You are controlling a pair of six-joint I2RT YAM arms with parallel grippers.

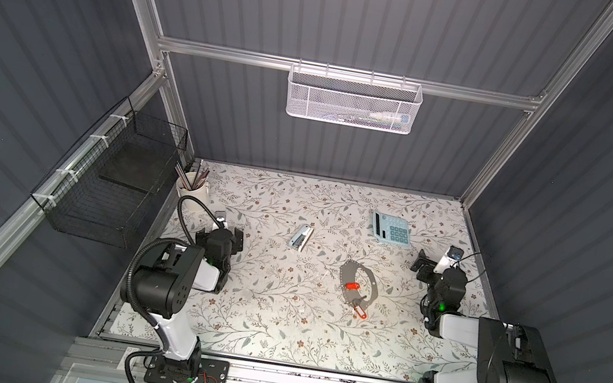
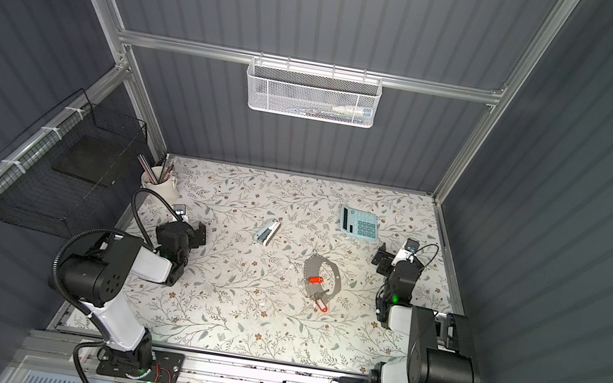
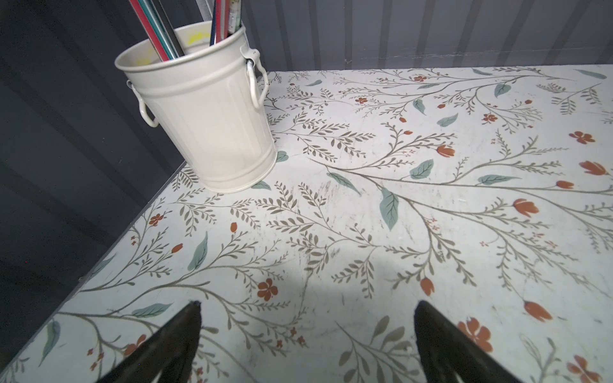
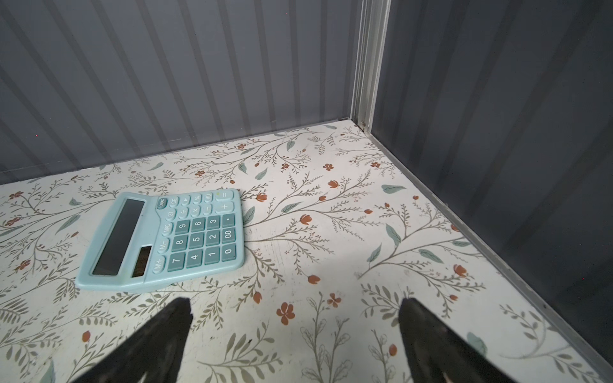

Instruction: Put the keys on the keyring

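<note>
Keyring [image 1: 346, 271] lies flat on tabletop [image 1: 274, 322], right of centre. One key [image 1: 353, 286] lies across its opening, long axis roughly left-right. Other key [image 1: 360, 312] sits at the near rim, angled front-right; can't tell if it's hooked on. Right jaws are nearer, spread wide, empty, facing calculator [image 4: 159, 238]; keyring is inward and frontward of them. Left jaws are spread, empty, by pencil bucket [image 3: 205, 132], well apart.

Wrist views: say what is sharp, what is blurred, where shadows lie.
Left wrist view: the pencil cup is sharp, the left end effector blurred, a gray shadow on the table between its fingers. Right wrist view: the calculator is sharp, a thin shadow under one edge; the right end effector is blurred.
</note>
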